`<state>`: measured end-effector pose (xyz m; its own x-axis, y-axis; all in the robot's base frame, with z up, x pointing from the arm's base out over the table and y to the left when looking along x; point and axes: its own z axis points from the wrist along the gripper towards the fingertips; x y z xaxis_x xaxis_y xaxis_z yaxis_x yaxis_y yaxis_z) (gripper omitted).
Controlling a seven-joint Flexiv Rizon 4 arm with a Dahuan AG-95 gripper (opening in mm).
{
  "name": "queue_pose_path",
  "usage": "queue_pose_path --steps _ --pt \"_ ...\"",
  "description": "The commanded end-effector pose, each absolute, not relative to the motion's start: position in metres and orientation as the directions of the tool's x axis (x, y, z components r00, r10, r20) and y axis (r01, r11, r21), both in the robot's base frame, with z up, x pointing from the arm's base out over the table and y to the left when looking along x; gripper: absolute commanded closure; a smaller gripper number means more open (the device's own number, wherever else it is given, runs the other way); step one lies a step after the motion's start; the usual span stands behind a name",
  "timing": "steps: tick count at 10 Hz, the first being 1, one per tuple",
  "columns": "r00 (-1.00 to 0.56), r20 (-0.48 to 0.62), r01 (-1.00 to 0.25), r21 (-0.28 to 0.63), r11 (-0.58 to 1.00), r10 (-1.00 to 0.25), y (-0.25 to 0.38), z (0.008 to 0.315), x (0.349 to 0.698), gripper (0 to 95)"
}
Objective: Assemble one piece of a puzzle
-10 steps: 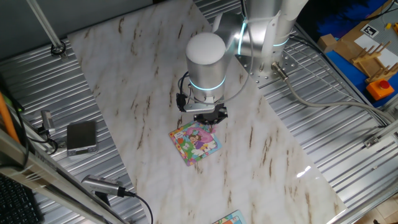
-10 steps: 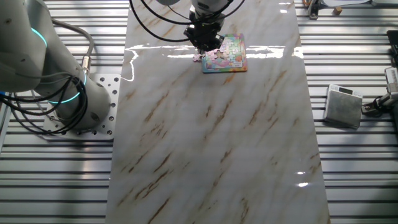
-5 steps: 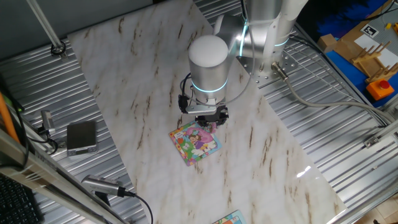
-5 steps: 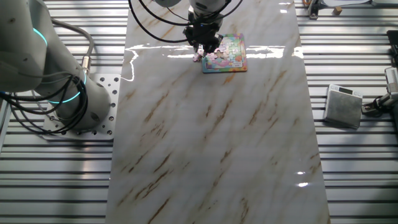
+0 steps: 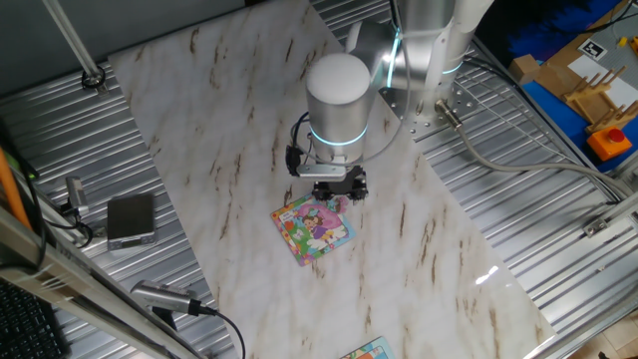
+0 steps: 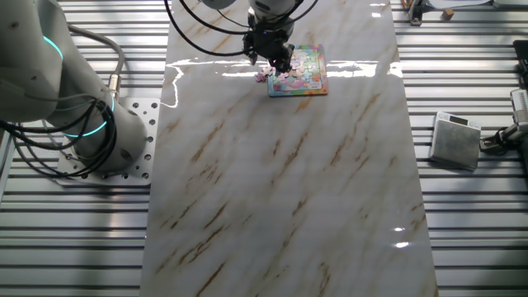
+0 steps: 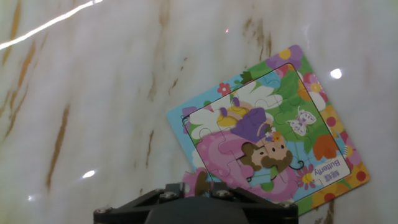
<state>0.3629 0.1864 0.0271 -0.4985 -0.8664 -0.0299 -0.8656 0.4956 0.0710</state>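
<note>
In the hand view, nearest to us at six o'clock, we see the black two-finger gripper [image 7: 198, 198] as a dark housing along the bottom edge. A tiny pink-purple jigsaw piece of irregular outline [image 7: 200, 181] shows just above that housing, at the edge of the board. We cannot tell from any view whether the fingers are clamped on it or parted (the housing hides the tips).

Just beyond, toward one o'clock, lies the small square cartoon puzzle board with a pink figure in the middle and green, yellow and blue edges [image 7: 273, 134], flat on the pale marble-patterned tabletop with brown veins [image 7: 93, 93]. The piece sits at the board's corner nearest the gripper, at about seven o'clock of the board, touching or overlapping its rim; it is not seated.

From the other fixed view, the gripper [image 6: 272, 59] hangs at the board's [image 6: 302, 70] nine o'clock side, and the piece [image 6: 263, 74] shows as a pink speck beside that edge on the tabletop [image 6: 280, 181].

We judge the step in hand to be the picking: bringing the gripper to the loose piece. The next move calls for lining the fingers up with the piece, then lowering and closing on it.
</note>
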Motion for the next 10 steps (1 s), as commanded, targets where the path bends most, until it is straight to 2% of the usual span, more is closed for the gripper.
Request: queue_pose_path --steps 1,10 --pt "-0.542 -0.035 -0.840 0.056 0.540 -0.840 0.1861 0.0272 0.3636 38.0" --pt "-0.553 -0.039 -0.833 0.034 0.552 -0.833 0.1878 0.0235 0.3645 38.0"
